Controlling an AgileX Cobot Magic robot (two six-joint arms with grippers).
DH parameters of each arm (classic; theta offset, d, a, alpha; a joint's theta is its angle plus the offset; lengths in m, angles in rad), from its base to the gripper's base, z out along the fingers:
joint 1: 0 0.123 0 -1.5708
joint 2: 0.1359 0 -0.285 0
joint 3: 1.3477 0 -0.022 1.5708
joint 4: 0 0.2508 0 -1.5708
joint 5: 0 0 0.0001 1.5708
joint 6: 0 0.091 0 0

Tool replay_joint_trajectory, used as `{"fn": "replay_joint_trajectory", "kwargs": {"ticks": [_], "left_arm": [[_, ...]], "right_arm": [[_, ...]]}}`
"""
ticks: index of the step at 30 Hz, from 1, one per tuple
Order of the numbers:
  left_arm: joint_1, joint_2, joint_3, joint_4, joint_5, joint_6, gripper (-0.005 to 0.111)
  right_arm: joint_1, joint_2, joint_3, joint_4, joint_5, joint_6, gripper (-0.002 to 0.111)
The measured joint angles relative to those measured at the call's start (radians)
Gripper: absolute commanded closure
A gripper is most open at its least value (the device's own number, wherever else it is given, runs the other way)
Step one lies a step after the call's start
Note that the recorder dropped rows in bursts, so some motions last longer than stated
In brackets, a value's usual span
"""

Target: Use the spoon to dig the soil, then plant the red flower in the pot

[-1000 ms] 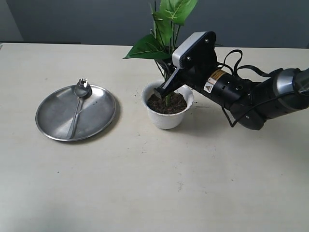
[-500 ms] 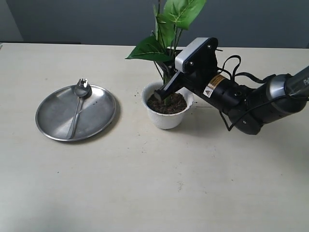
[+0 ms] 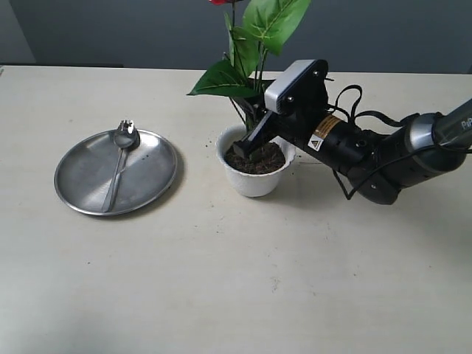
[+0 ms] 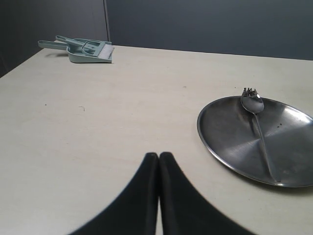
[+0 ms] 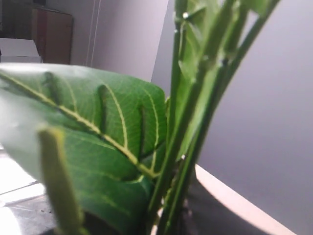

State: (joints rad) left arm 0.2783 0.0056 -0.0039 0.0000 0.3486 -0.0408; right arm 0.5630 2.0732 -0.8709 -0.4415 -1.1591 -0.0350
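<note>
Inside small white scalloped pot, right gripper clamped low on leafy artificial red flower, stalks vertical, feet in dark crumbly soil. Left gripper pressed together, empty, well left.

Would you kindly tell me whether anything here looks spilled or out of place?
Only minor things: a few soil crumbs lie on the table beside the pot, and a few specks lie near the spoon, on the steel plate. The red flower stands in the pot, held by the right gripper.
</note>
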Motion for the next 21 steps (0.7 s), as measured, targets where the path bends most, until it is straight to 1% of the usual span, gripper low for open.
{"fn": "replay_joint_trajectory", "kwargs": {"ticks": [9, 13, 21], "left_arm": [[0.000, 0.000, 0.000, 0.000, 0.000, 0.000, 0.106], [0.000, 0.000, 0.000, 0.000, 0.000, 0.000, 0.106], [0.000, 0.000, 0.000, 0.000, 0.000, 0.000, 0.106]], "right_arm": [[0.000, -0.003, 0.005, 0.015, 0.042, 0.018, 0.109], [-0.002, -0.004, 0.030, 0.046, 0.019, 0.022, 0.109], [-0.004, -0.008, 0.080, 0.007, -0.014, 0.035, 0.109]]}}
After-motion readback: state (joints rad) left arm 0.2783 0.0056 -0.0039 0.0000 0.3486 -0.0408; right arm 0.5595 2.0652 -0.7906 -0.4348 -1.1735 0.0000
